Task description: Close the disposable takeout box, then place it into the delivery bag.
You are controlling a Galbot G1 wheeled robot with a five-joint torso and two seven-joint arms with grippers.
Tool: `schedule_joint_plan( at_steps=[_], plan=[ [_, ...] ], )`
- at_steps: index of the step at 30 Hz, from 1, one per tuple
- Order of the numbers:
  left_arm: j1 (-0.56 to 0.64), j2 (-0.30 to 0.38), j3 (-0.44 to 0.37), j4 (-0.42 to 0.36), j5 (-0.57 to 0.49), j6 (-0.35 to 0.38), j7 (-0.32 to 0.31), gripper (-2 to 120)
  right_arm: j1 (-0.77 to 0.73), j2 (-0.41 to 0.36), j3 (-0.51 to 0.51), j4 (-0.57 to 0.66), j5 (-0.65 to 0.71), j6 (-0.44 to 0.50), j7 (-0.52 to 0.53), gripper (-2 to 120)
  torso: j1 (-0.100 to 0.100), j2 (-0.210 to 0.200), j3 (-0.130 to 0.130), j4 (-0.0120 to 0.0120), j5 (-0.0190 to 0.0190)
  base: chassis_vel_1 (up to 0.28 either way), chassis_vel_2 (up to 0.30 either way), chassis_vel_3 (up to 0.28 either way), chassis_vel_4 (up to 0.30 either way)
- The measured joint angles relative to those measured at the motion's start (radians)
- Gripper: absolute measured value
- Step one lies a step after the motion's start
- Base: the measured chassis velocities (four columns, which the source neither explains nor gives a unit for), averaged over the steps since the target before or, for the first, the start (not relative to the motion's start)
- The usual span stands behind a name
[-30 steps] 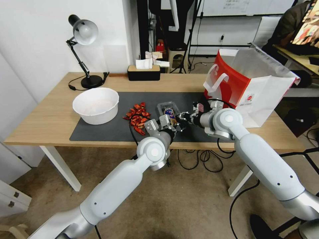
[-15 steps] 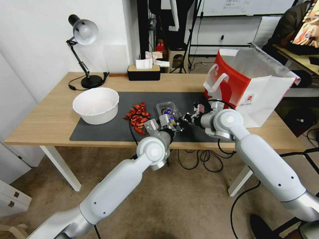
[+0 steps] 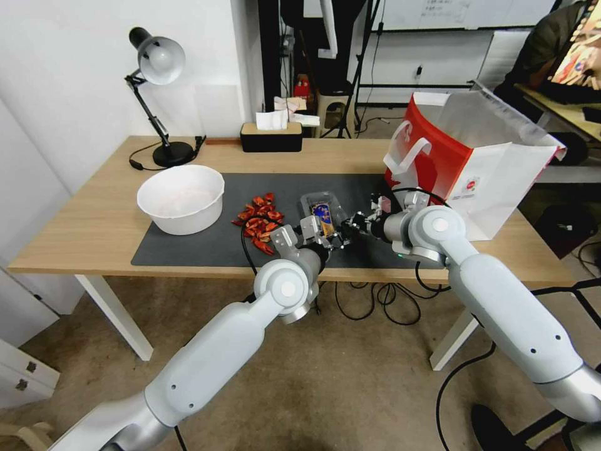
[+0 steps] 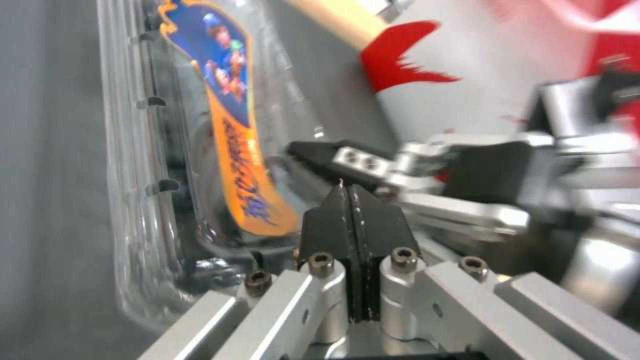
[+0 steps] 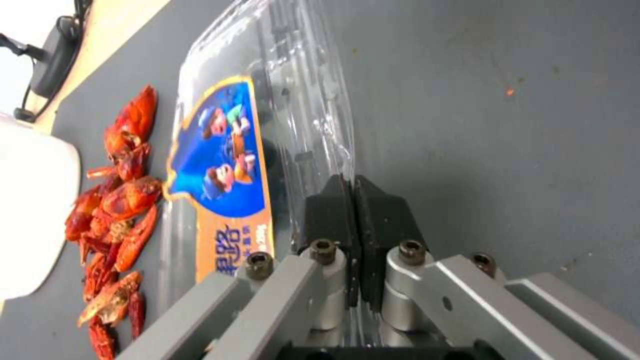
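Now only the right (image 3: 346,230) claw pinches the takeout box (image 3: 320,208) rim

My disposable takeout box (image 5: 267,100) is thin, clear, glossy plastic with a slick printed label, lying on the matt dark grey mat (image 3: 206,244) over the pale wood-grain table (image 3: 94,232). My left gripper (image 4: 351,192) has brushed metal links and matt black pads. The delivery bag (image 3: 476,169) at the table's right edge looks like stiff, smooth paper.
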Motion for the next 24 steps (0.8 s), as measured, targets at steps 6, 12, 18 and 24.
schedule_joint_plan(
  at_steps=[6, 12, 18, 24],
  plan=[
    [0.044, 0.040, -0.028, -0.068, -0.007, 0.028, 0.023, 0, 0.001, 0.005, 0.010, -0.013, -0.001, 0.001, -0.006, 0, 0.000, 0.000, 0.000, 0.0001, 0.0000, 0.000, 0.000, 0.000, 0.000],
    [0.088, 0.066, -0.062, -0.104, -0.014, 0.052, 0.030, 0, 0.010, 0.006, 0.012, -0.015, -0.002, 0.003, -0.008, 0, 0.000, 0.000, 0.000, 0.0002, -0.0001, 0.000, 0.000, 0.000, 0.000],
    [0.165, 0.108, -0.112, -0.155, -0.014, 0.070, 0.053, 0, 0.010, 0.009, 0.018, -0.015, -0.002, 0.006, -0.008, 0, 0.000, 0.000, 0.000, 0.0002, 0.0000, 0.000, 0.000, 0.000, 0.000],
    [0.245, 0.147, -0.164, -0.219, -0.005, 0.076, 0.072, 0, 0.007, 0.011, 0.025, -0.009, -0.002, 0.008, -0.009, 0, 0.000, 0.000, 0.000, 0.0002, 0.0001, 0.000, 0.000, 0.000, 0.000]
  ],
)
